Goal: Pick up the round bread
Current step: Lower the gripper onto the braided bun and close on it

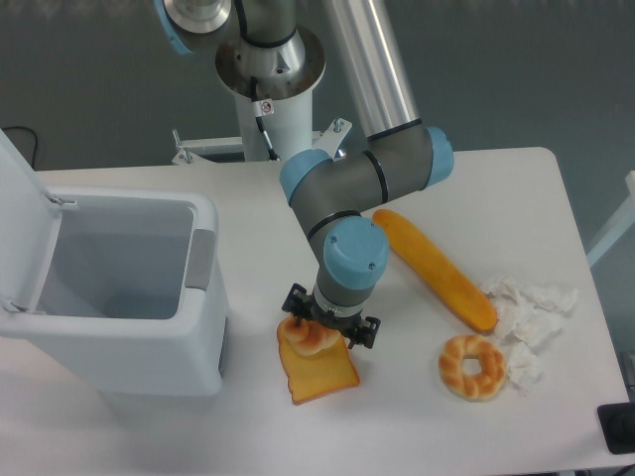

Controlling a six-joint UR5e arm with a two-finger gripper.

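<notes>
White rounded-corner desk (556, 198) carries everything. White plastic bin with open hinged lid (119, 288) at 9 o'clock, sitting directly on the top. Flat orange toast slice (322, 375) at 6 o'clock, just beside the bin's corner. Long orange baguette-shaped loaf (437, 270) lies diagonally toward 3 o'clock. Ring-shaped braided bread with centre hole (472, 367) at 4 o'clock, touching crumpled white paper wads (531, 312) near the loaf's lower end.
</notes>
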